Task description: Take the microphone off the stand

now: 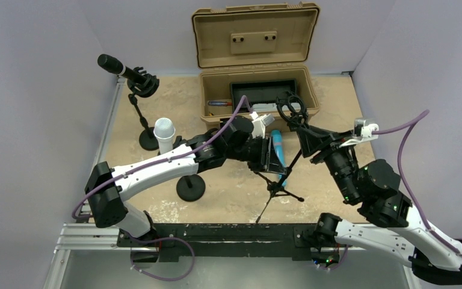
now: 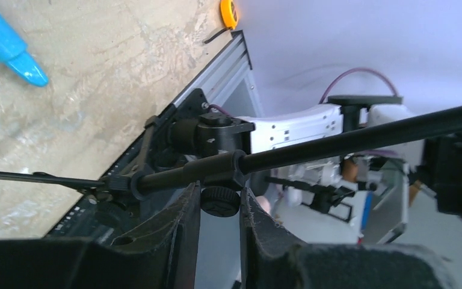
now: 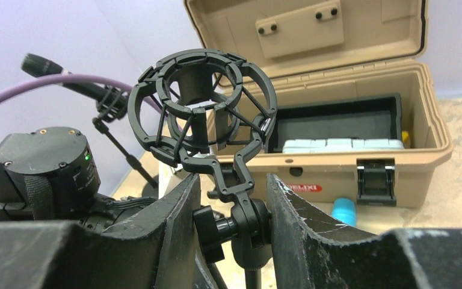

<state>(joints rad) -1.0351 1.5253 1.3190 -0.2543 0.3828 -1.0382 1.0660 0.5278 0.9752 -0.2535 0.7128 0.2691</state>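
Top external view: blue microphone (image 1: 278, 147) lies on the table (image 1: 228, 198) just beside the left gripper (image 1: 267, 158), which is clamped on the tripod stand (image 1: 278, 191). The right gripper (image 1: 301, 127) pinches the empty shock mount (image 1: 292, 108). Letting go could topple the stand onto the microphone. The open case (image 1: 255, 90) crowds beyond, with freer table nearer.

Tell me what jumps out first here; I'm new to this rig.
Both claws are shut on a tripod stand mid-table: the right claw just under its empty ring mount, the left claw on its pole. A blue mic lies on the table beside it, and an open tan case sits behind.
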